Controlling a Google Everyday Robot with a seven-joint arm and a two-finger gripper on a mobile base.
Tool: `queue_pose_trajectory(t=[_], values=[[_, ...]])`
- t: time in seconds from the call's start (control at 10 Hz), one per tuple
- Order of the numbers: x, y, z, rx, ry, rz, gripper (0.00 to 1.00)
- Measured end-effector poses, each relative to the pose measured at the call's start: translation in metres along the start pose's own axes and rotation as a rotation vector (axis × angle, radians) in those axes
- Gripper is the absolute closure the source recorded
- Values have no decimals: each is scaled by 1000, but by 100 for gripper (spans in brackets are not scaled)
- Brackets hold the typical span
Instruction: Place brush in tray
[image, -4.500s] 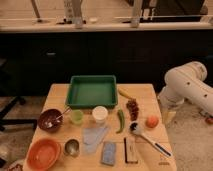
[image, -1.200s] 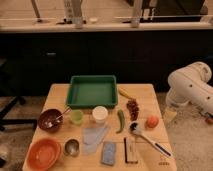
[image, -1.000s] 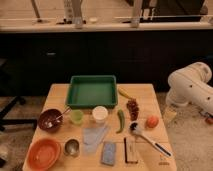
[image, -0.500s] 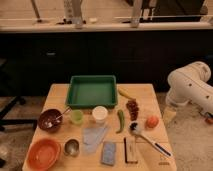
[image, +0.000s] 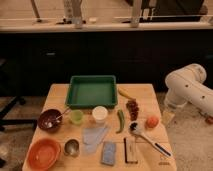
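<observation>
I see the slim brush (image: 150, 141), dark round head and white handle, lying at five o'clock from the shallow green plastic tray (image: 92, 92). The gripper (image: 168, 116) hangs at three o'clock, off the wooden table (image: 59, 95); I can't tell its grip.

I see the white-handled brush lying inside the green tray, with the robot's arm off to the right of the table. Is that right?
Not quite. The camera view shows the brush lying on the table near its front right corner, outside the green tray. The rest is right: the arm is off to the right, with its end effector hanging beside the table's right edge.
</observation>
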Motion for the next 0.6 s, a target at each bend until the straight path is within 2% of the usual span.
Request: queue_pose_trajectory(t=[0.1, 0.3, 0.6], values=[[6, 5, 0, 17, -2, 37, 20], [17, 17, 7, 25, -4, 89, 20], [26, 31, 27, -18, -9, 140, 20]])
